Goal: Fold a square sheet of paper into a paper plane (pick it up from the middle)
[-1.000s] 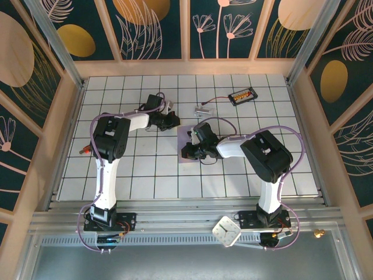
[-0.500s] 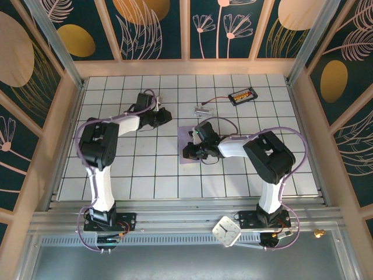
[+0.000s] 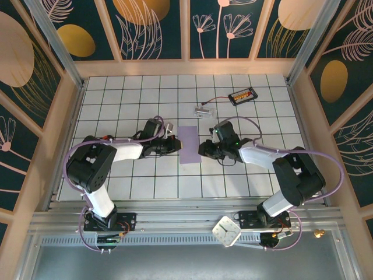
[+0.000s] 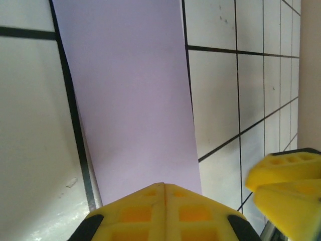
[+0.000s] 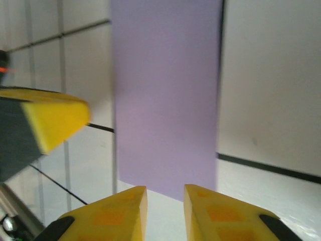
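Note:
The square sheet of paper (image 3: 188, 144) is lavender and lies flat on the white tiles as a narrow upright strip about one tile wide. No paper plane is in view. My left gripper (image 3: 175, 145) is low at the strip's left edge. In the left wrist view its yellow fingers (image 4: 164, 187) are shut together, with the tip over the near edge of the paper (image 4: 130, 90). My right gripper (image 3: 205, 148) is at the strip's right edge. It (image 5: 164, 193) stands slightly open with nothing between the fingers, and the paper (image 5: 165, 95) starts just ahead of them.
A small clear plastic piece with a wire (image 3: 203, 109) and a black device with orange parts (image 3: 241, 95) lie at the back of the table. A white clock-like square (image 3: 226, 231) sits on the near rail. Wooden frame walls (image 3: 70, 111) enclose the table.
The left gripper has swung from the back left down to the paper's left edge. The right gripper has moved off the paper to its right side and opened a little, uncovering the strip.

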